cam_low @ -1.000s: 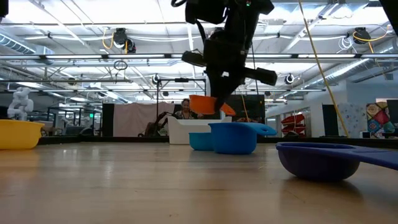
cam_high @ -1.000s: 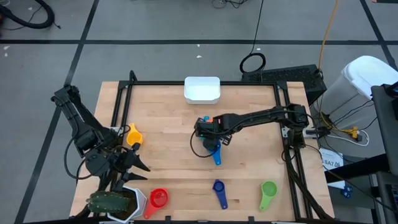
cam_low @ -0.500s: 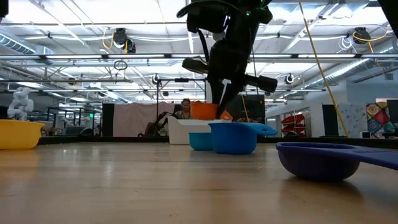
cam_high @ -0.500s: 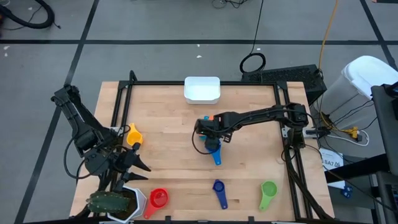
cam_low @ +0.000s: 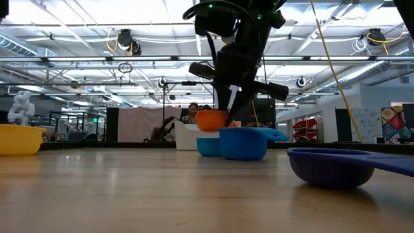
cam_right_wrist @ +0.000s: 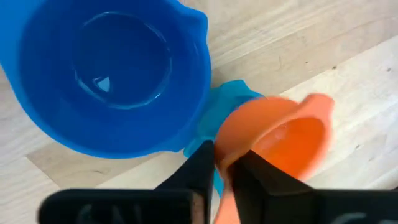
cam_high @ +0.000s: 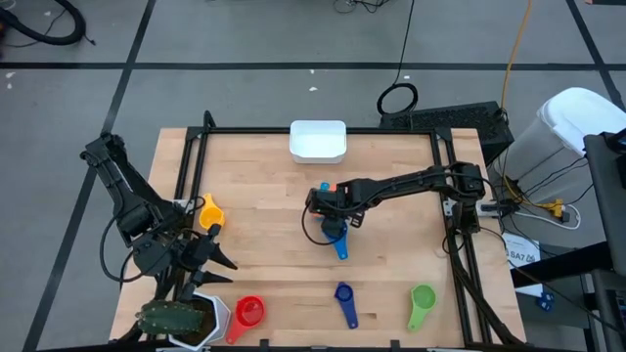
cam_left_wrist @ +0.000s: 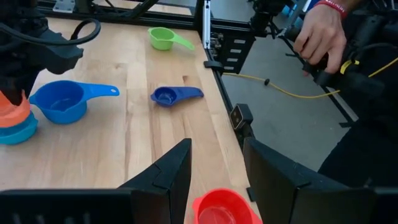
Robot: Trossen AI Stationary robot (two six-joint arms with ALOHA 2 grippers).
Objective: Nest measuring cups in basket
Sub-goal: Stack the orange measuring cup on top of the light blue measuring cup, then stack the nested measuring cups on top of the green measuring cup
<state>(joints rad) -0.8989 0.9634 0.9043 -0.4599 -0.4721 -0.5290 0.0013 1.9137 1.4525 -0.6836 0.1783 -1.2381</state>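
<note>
Along the desk's near edge, a red cup, a dark blue cup and a green cup are lying apart. The left gripper is waiting, fingers apart, by the near left corner. Mid-desk, the right gripper is pinching an orange cup by its handle beside a big blue cup. These look light, stiff and slick; the flat handle seems the surest hold. The white basket is sitting at the far edge.
</note>
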